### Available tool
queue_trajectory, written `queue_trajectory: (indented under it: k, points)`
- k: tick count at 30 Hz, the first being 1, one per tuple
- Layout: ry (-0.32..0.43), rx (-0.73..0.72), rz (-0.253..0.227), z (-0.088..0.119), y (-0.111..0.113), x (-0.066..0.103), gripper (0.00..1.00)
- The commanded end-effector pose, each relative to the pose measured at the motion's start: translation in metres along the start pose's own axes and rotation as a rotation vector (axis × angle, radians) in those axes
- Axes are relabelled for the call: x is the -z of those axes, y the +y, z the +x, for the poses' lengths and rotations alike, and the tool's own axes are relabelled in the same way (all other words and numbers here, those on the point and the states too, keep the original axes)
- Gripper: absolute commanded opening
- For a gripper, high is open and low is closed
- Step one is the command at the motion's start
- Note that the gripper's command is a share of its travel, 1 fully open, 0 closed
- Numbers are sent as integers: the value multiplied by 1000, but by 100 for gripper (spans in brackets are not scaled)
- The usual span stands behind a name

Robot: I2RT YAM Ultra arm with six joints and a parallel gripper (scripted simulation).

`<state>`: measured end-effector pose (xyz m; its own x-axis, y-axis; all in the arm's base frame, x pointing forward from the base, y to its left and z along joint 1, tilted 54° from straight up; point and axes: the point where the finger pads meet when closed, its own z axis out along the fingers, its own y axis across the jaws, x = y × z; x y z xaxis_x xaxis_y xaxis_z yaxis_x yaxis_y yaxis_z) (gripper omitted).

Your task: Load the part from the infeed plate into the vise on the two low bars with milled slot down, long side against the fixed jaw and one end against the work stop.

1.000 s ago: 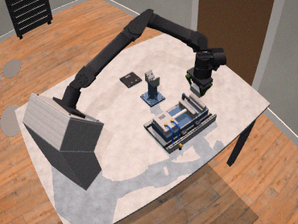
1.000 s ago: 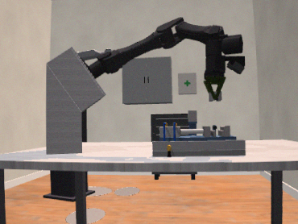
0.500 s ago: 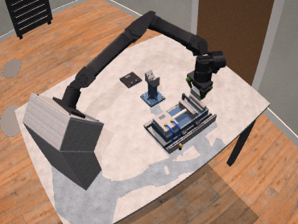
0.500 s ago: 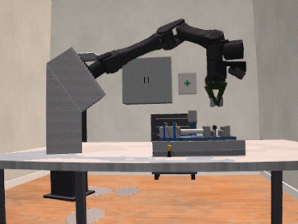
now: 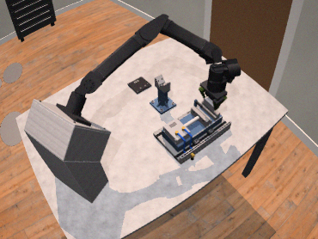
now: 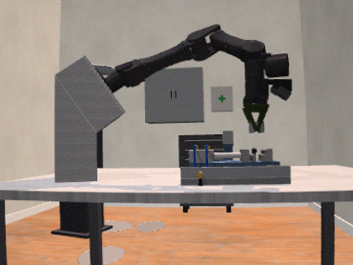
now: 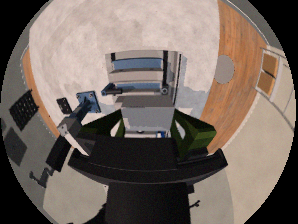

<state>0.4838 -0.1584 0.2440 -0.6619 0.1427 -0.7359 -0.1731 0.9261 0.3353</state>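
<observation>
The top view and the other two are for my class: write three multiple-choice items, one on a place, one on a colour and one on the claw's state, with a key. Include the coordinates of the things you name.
1. Where is the dark square plate [image 5: 139, 84] [image 7: 62, 105]?
A) On the floor
B) On the table, beside the blue stand [image 5: 162, 98] [image 7: 89, 103]
C) Hung on the wall

2. What colour are the claw's [image 5: 210, 99] [image 6: 258, 129] [image 7: 148, 125] fingers?
A) Dark green
B) Red
C) White

3. What is the claw's state?
A) Open and empty
B) Shut with nothing in it
C) Shut on a grey block [image 5: 209, 103] [image 7: 146, 117]

Key:
1 B: the top view shows the plate near the stand's foot.
2 A: the exterior and wrist views show green fingers.
3 C: the wrist view shows the block between the fingers.
</observation>
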Motion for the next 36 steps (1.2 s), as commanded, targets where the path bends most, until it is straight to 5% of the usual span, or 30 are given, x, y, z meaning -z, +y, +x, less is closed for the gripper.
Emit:
queue_trajectory:
  k: [1, 6, 36]
  points:
    - [-39, 15, 31, -11, -2, 12, 0]
    - [-16, -14, 26, -1, -12, -2, 0]
    - [-24, -4, 27, -4, -8, -2, 0]
